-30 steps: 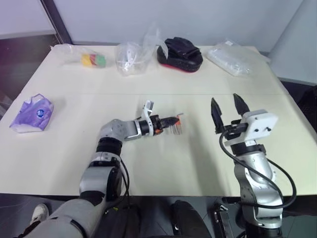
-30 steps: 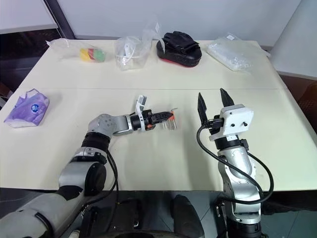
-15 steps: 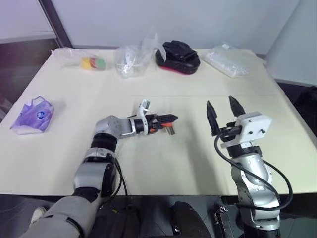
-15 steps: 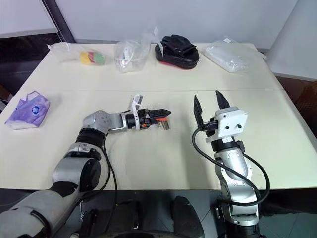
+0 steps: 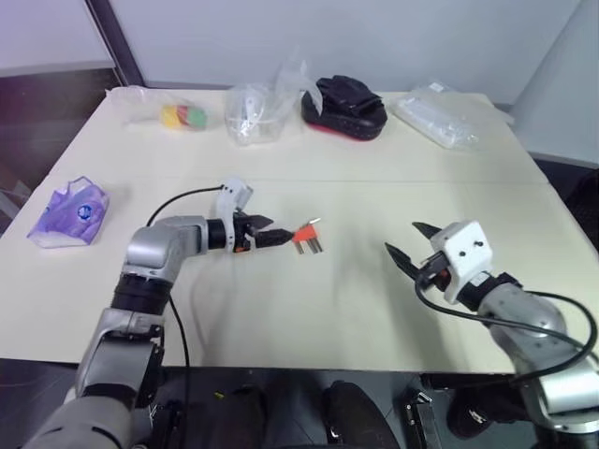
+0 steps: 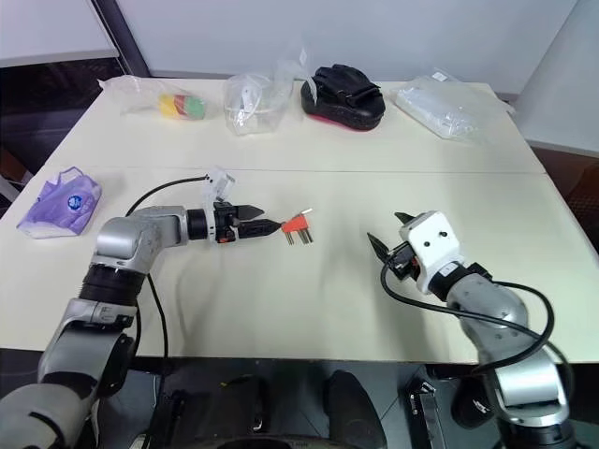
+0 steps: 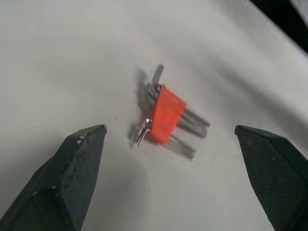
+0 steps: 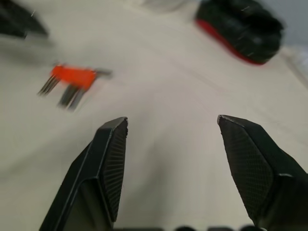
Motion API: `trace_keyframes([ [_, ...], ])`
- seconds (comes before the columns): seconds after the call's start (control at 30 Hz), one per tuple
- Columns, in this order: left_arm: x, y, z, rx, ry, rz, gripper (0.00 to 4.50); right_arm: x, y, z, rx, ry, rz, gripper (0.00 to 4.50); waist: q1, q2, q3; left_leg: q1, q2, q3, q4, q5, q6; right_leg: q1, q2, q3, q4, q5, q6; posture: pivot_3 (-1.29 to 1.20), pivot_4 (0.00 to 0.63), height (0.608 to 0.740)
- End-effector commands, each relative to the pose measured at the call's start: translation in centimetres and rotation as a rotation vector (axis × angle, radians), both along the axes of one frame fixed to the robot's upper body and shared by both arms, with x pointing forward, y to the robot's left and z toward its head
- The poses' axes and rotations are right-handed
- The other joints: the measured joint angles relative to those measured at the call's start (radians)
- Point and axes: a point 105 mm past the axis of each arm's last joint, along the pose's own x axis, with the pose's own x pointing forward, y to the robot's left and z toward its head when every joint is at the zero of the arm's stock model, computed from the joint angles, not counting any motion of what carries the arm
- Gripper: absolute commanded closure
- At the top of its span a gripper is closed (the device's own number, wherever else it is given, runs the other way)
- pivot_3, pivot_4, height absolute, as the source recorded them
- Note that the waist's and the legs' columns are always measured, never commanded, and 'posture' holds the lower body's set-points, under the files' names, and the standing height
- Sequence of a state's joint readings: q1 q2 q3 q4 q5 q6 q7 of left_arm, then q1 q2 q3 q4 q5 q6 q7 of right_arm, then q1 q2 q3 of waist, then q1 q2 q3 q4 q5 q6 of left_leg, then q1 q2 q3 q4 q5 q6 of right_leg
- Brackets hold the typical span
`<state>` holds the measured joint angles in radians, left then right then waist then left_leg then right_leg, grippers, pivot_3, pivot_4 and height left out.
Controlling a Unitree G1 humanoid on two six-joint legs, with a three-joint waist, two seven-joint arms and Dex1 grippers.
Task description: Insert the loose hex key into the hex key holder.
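Left claw (image 7: 168, 178) wide open just short of hex key holder (image 7: 166, 115) lying free on surface (image 5: 374, 309); right claw (image 8: 168, 154) open, empty; back straight off, don't nudge holder.

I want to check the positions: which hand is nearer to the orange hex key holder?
The left hand. It is open, its fingertips just short of the hex key holder on the table. The right hand, also open, hangs well off to the holder's other side.
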<state>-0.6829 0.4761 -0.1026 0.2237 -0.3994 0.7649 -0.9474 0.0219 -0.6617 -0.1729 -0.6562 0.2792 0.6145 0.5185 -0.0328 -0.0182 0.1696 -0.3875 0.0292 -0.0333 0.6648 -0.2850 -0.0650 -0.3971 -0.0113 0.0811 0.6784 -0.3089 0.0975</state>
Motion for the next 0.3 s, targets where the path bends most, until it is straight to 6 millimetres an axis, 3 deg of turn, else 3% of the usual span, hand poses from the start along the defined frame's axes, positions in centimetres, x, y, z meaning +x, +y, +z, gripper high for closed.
trace_keyframes([
  [0.03, -1.2, -0.7, 3.1, 0.032, -0.201, -0.134, 0.03, -0.8, 0.2, 2.0, -0.054, -0.003, 0.079, 1.40, 0.000, 0.000, 0.000, 0.000, 0.000, 0.000, 0.000, 0.000, 0.000, 0.000, 0.000, 0.000, 0.000, 0.000, 0.000, 0.00, 0.150, 0.740],
  [0.3, -2.6, -0.1, 4.4, 0.106, -0.331, -0.203, 0.03, -1.3, 0.8, 2.8, -0.149, 0.056, 0.159, 1.40, -0.001, 0.000, 0.000, -0.002, 0.000, 0.000, 0.000, 0.000, 0.001, 0.000, 0.000, 0.000, -0.005, 0.000, 0.000, 0.00, 0.150, 0.740],
])
